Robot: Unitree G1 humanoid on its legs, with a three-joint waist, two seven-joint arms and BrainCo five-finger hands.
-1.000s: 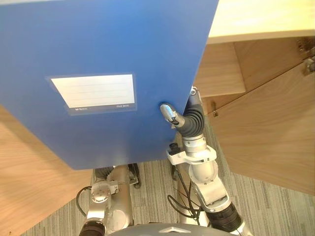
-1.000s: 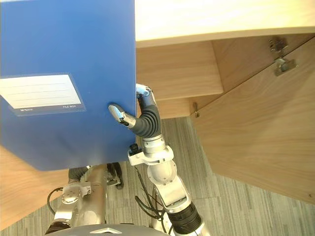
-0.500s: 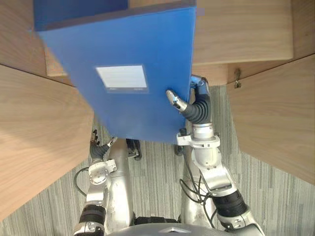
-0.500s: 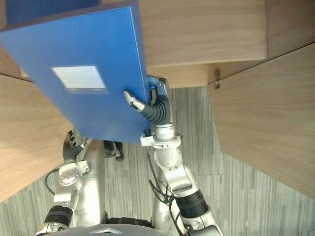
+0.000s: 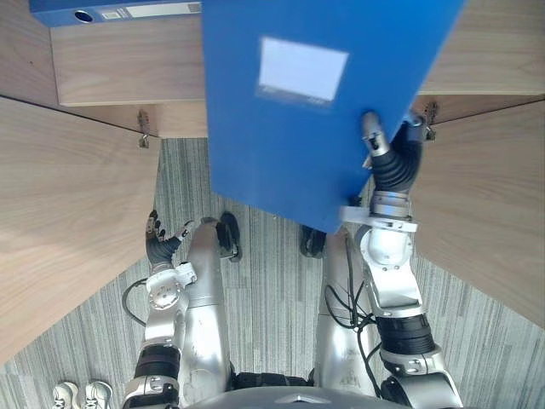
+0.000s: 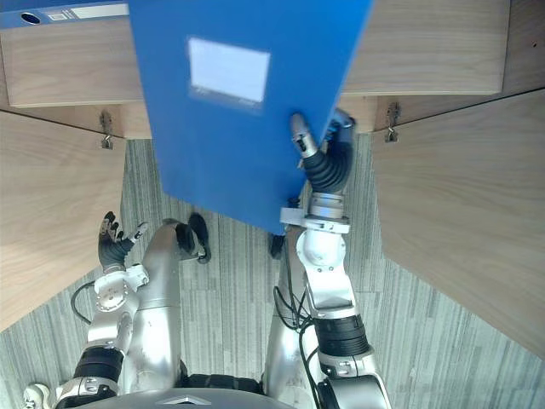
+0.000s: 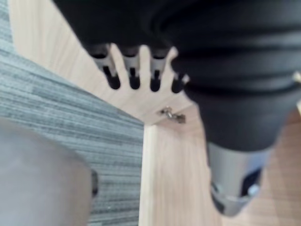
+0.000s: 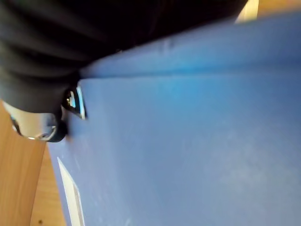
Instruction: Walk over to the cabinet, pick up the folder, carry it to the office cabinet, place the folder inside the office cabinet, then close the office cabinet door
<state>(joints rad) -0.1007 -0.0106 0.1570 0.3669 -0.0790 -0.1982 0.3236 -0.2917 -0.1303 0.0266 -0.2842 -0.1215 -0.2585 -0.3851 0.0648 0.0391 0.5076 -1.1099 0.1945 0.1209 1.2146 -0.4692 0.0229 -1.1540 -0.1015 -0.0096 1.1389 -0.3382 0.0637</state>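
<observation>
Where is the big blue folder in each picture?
Left eye view: blue folder at the top, right of middle, pinched by the right hand.
Right eye view: blue folder top middle.
Right wrist view: blue folder very close, across most of it.
Left wrist view: wooden door and carpet instead.
Shared landmark: the folder's white label.
</observation>
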